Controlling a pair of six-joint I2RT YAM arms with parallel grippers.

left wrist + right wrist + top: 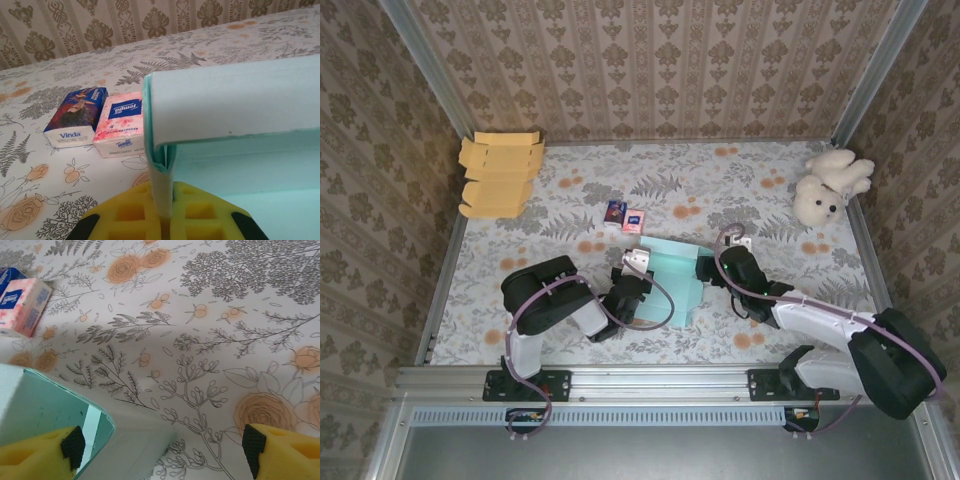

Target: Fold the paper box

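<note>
The pale teal paper box (pixel 672 278) lies partly folded at the table's near middle, between both arms. My left gripper (pixel 637 270) is at its left side. In the left wrist view the yellow fingers (pixel 130 212) are shut on a doubled-over teal and white wall (pixel 163 170) of the box, and a long white-faced panel (pixel 235 105) runs off to the right. My right gripper (pixel 712 268) stands open at the box's right side. In the right wrist view a box corner (pixel 50 405) and a white flap (pixel 130 450) lie beside the left finger (pixel 40 455), and the jaws (pixel 160 452) stand wide apart.
Two tissue packs, a blue one (pixel 615 211) and a pink one (pixel 634 221), lie just beyond the box. An unfolded tan cardboard box (pixel 500 172) sits at the back left corner. A white plush toy (pixel 830 185) lies at the back right. Patterned walls enclose the table.
</note>
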